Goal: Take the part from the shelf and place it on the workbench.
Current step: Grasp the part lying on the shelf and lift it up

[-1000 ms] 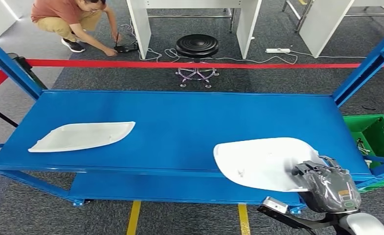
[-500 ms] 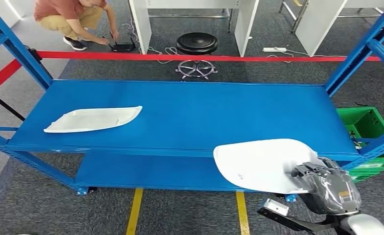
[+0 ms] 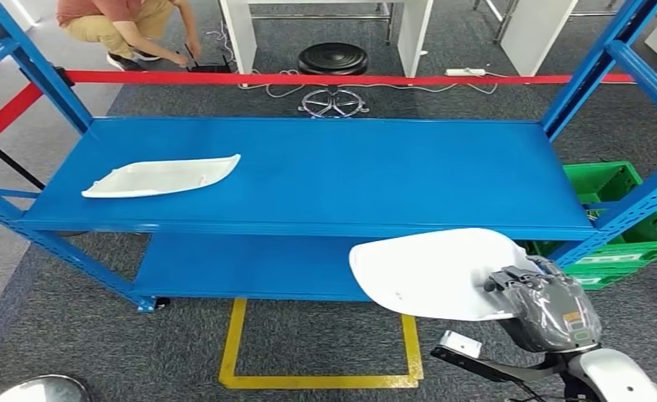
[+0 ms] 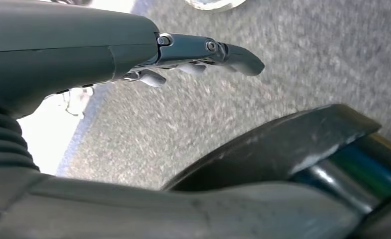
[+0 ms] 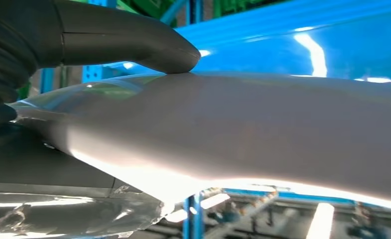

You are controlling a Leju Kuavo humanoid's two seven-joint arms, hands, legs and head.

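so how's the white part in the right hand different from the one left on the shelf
The held part is broad and rounded, gripped at one edge by the right hand, clear of the shelf. The shelf part is slimmer, tapering to a point, lying flat and untouched. Both are white moulded panels.

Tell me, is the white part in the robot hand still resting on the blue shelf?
No, the right robot hand holds the white part clear of the blue shelf.
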